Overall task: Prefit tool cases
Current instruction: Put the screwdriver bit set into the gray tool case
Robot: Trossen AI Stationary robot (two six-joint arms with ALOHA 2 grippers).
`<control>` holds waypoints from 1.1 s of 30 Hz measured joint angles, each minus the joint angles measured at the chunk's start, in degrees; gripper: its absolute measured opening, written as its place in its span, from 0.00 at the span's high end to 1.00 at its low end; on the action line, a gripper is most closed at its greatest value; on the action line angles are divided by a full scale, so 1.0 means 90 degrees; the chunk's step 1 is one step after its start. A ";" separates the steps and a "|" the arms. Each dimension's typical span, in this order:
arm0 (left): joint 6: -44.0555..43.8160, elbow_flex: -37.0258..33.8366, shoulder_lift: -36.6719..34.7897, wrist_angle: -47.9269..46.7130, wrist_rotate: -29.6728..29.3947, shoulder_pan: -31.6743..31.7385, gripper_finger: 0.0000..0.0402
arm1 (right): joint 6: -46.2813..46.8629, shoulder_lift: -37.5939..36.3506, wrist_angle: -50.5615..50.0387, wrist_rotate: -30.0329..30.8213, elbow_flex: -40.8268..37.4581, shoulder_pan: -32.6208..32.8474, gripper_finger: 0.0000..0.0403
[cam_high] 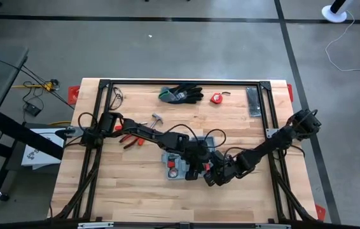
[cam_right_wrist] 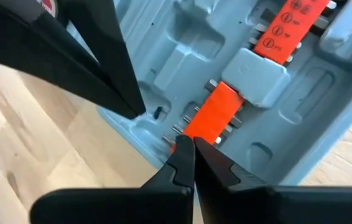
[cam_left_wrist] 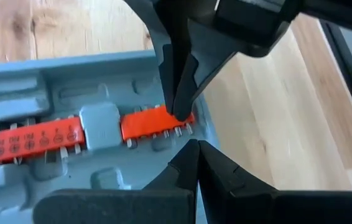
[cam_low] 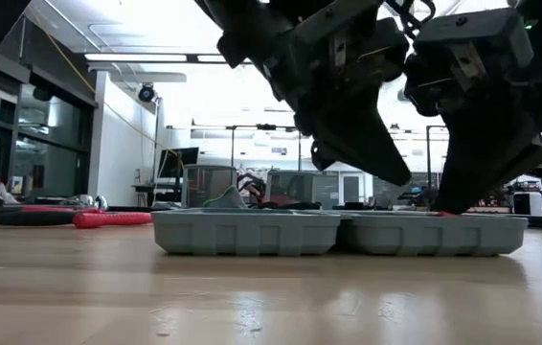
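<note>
The grey-blue tool case (cam_high: 186, 162) lies open on the table, both halves (cam_low: 242, 233) flat on their backs. An orange bit holder (cam_left_wrist: 157, 124) sits in a recess under a grey clip (cam_left_wrist: 101, 124). My right gripper (cam_right_wrist: 187, 146) is shut, its tips on the holder's end by the case's rim. My left gripper (cam_left_wrist: 196, 149), also shut, hangs close beside it. In the low view its tips (cam_low: 397, 177) stand above the case, clear of it. My right gripper touches the orange bit holder's end (cam_right_wrist: 198, 130) nearest the case's rim with its shut fingertips (cam_left_wrist: 179, 111). The fingers slant down onto it from above. The holder lies in its recess, its middle under the grey clip.
Black-and-green gloves (cam_high: 181, 94), a red tape measure (cam_high: 216, 98) and a dark flat bar (cam_high: 254, 102) lie along the far edge. Red-handled pliers (cam_high: 129, 140) and a small hammer (cam_high: 156, 119) lie left of the case. Bare wood stretches along the near edge.
</note>
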 joint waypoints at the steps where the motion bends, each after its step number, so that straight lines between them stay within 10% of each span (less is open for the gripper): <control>1: 0.0009 0.0000 0.0000 -0.0040 0.0005 -0.0002 1.00 | -0.0001 0.0051 0.0048 -0.0049 0.0002 0.0000 1.00; 33: 0.0021 0.0002 0.0002 -0.0275 0.0007 -0.0064 1.00 | 0.0270 -0.0062 0.0006 0.0395 -0.0017 -0.0023 1.00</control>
